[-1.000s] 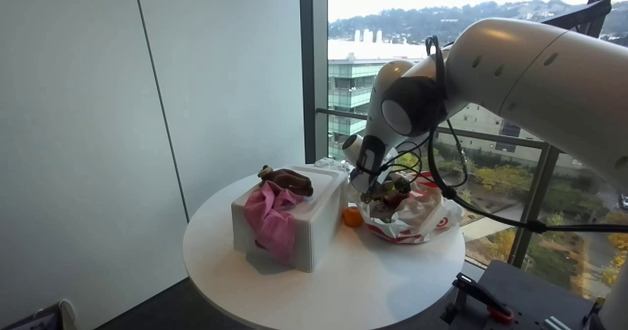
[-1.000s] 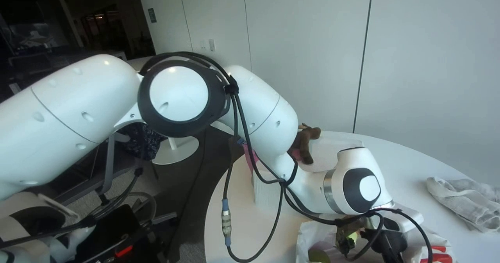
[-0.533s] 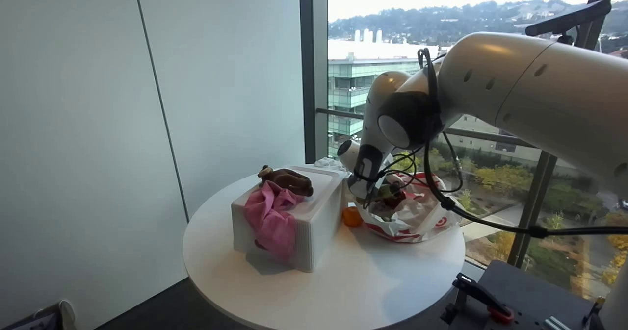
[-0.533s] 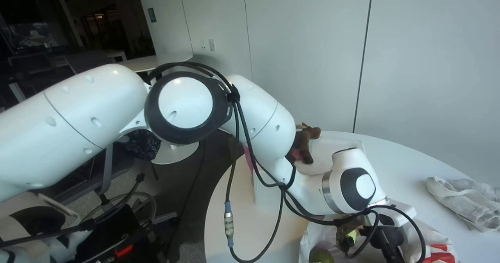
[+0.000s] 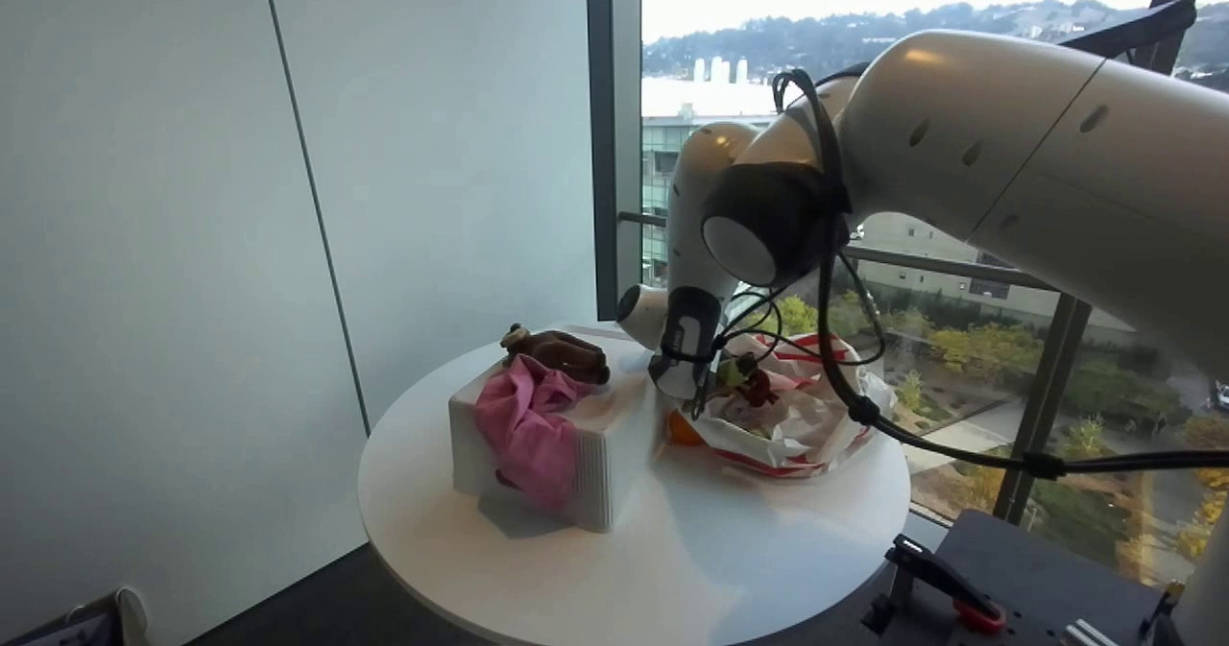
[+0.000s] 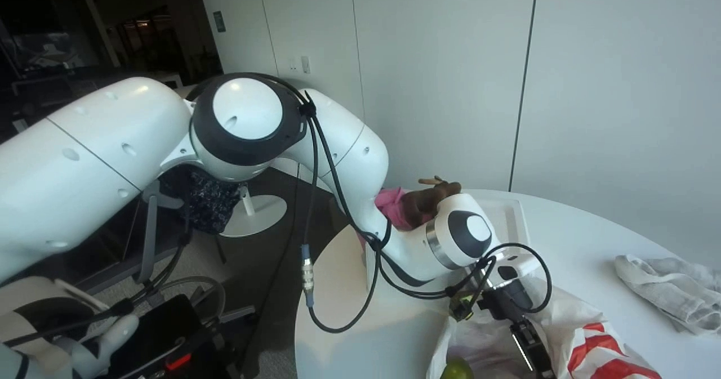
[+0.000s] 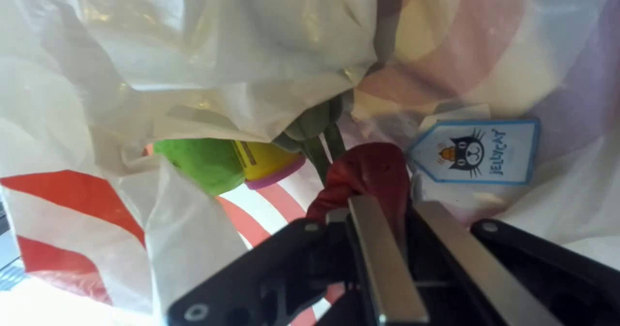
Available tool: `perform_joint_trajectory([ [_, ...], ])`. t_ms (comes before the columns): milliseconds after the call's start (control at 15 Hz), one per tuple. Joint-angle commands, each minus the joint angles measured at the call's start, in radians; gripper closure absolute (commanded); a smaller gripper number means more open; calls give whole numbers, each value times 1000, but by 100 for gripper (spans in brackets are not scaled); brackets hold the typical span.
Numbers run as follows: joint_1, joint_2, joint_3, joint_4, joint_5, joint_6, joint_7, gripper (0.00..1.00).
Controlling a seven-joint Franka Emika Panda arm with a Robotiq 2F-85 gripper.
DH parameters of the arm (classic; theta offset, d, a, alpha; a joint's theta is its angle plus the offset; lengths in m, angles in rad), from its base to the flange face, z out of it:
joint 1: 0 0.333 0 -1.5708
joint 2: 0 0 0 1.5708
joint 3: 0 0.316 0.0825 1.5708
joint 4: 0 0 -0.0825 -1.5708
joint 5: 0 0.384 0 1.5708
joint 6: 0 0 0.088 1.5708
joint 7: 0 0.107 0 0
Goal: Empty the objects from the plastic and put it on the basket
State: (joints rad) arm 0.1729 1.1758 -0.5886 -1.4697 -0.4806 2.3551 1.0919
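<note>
- Wrist view, far left: plastic bag (image 7: 92, 205), white with red stripes; its folds also run across the top.
- Next: green item (image 7: 201, 163), inside bag, just beside yellow item (image 7: 266, 159) with purple rim; both apart from the fingers (image 7: 387, 268).
- Then gray-green piece (image 7: 312, 122), partly under a bag fold.
- Middle: red item (image 7: 373, 168) between the tips of the gripper (image 7: 396, 203), sticking out past them. Fingers look clamped on it, though the dark gap hides part of the contact.
- Right: JELLYCAT tag (image 7: 477, 151), just beside red item.
</note>
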Motion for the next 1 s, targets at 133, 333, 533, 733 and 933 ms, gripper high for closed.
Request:
perform_joint_trajectory([
  [133,102,-262,79,-183,-15,-356,-156,95],
  [333,67,-373,179,-195,-4,-506,-268,95],
  [533,15,-456,267,-192,35,-630,-364,95],
  [733,-63,-458,334,-154,110,-731,-441,95],
  [933,-130,-514,383,-184,195,-687,-520,94],
])
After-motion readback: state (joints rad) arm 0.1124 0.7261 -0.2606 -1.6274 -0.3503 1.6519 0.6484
